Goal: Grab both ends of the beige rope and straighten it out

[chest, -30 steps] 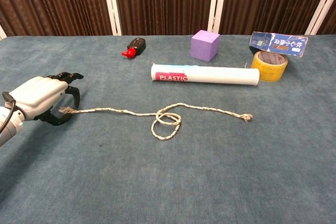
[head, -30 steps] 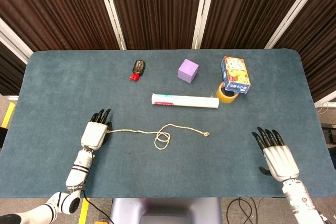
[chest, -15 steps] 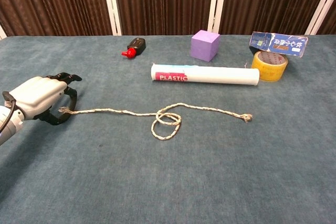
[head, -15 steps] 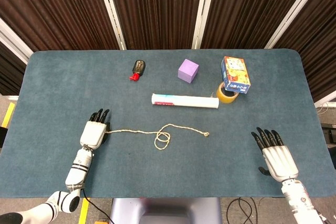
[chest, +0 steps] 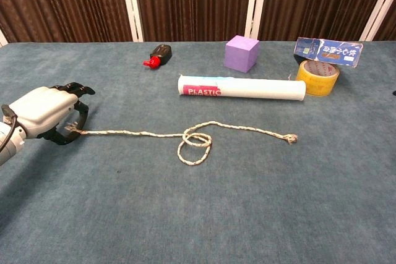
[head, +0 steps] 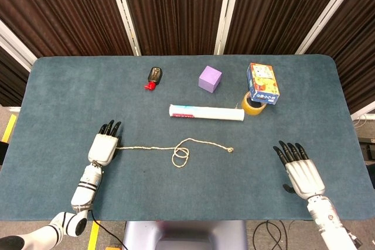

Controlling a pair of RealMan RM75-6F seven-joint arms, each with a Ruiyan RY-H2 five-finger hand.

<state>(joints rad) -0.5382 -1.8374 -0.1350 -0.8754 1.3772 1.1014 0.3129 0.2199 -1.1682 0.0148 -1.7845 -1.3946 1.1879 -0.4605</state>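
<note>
1. Left robot hand (chest: pixel 46 114): in my chest view its dark fingers curl down around the frayed left end of the beige rope (chest: pixel 185 137), pinching it against the bench (chest: pixel 247 214). My head view shows only the back of this hand (head: pixel 104 144), so the grasp is hidden there.
2. Right robot hand (head: pixel 299 168): only the head view shows it, hovering palm down near the right front of the bench (head: pixel 58 86), fingers spread and holding nothing, well apart from the rope (head: pixel 176 147). It falls outside my chest view.
3. Beige rope, position: on the front middle of the bench, between my two hands and nearer the left one.
4. Beige rope, axis: long axis runs left to right across the bench. From the held left end it lies nearly straight to a small double loop about midway, then arcs over to a knotted right end lying free on the cloth.
5. White tube (chest: pixel 241 87): lies parallel to the rope, just behind it. The chest view reads "PLASTIC" on its label; my head view is too small for that.
6. Purple cube (chest: pixel 241 53): behind the tube.
7. Black bottle with red cap (chest: pixel 158 55): on its side, left of the cube.
8. Yellow tape roll (chest: pixel 317 77): at the tube's right end, with a blue box (chest: pixel 328 51) resting on top of it.
</note>
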